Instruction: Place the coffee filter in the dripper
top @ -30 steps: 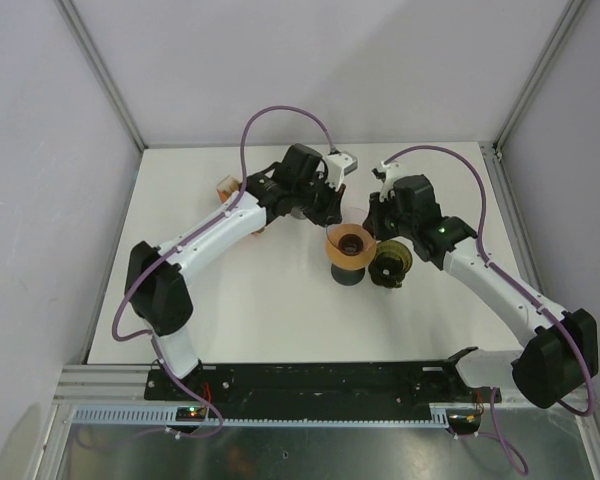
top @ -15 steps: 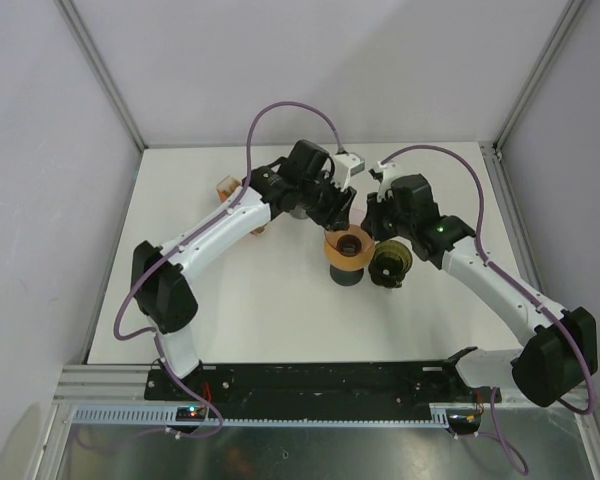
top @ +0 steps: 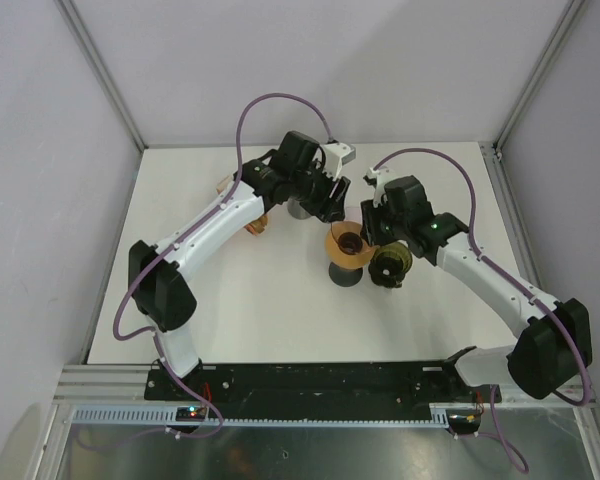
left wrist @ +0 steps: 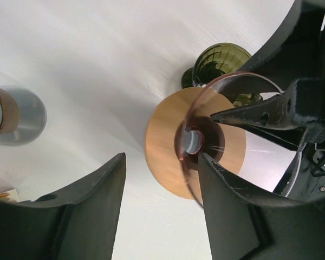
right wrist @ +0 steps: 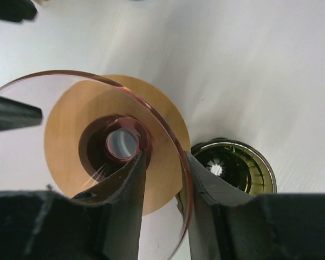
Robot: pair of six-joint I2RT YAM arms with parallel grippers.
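The dripper point(top: 346, 243) is a clear reddish cone on a round wooden collar, standing on a dark base mid-table. It also shows in the left wrist view point(left wrist: 173, 157) and the right wrist view point(right wrist: 70, 135). My right gripper point(top: 366, 230) point(right wrist: 163, 160) is partly open across its right rim, one finger inside the cone and one outside. My left gripper point(top: 330, 205) point(left wrist: 161, 162) is open and empty, just behind and left of the dripper. I see no filter inside the dripper. A small tan thing point(top: 255, 225) under the left arm may be the filter; I cannot tell.
A dark green glass cup point(top: 391, 262) point(right wrist: 230, 165) stands right beside the dripper. A grey cylinder with a brown band point(left wrist: 13, 115) stands to the left. A small orange-and-white object point(top: 223, 186) sits at the far left of the table.
My left arm has pulled back a little from the dripper toward the far side. The right gripper has stayed on the dripper's rim.
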